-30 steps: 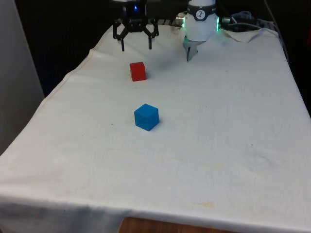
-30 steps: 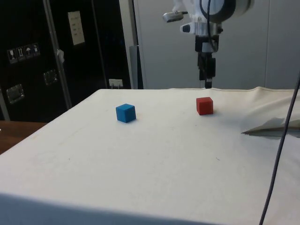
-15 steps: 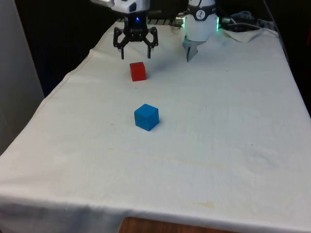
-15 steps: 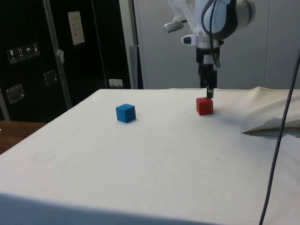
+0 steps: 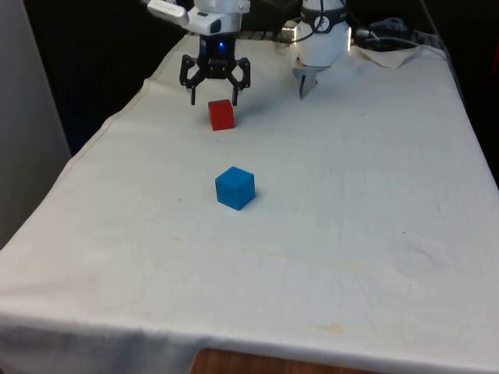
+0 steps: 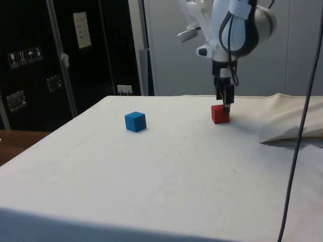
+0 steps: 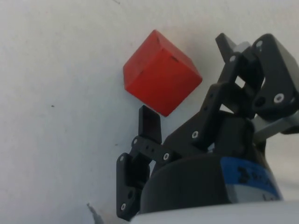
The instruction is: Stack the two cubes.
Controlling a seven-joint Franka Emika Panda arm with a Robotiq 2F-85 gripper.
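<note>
Worktop: you see it under a white cloth, carrying both cubes, which rest well apart from each other on the front view's left half.

Arm: white, reaching down over the far part of the worktop, its wrist pointing straight down.

Tool: black, hanging at the far end just above and slightly behind the red cube. You can see its two fingers spread apart, wider than the cube, with nothing between them. In the side view the tool has its tips level with the cube's top edge, at its right side. In the wrist view the tool shows one fingertip just beside a lower face of the cube and the other off to the cube's side; you cannot tell whether either touches it.

Blue cube: near the middle of the worktop, closer to you than the red one, turned so that a corner faces the front camera; also seen in the side view.

Red cube: on the cloth at the far end, flat on one face, below the tool; seen also in the side view and the wrist view.
</note>
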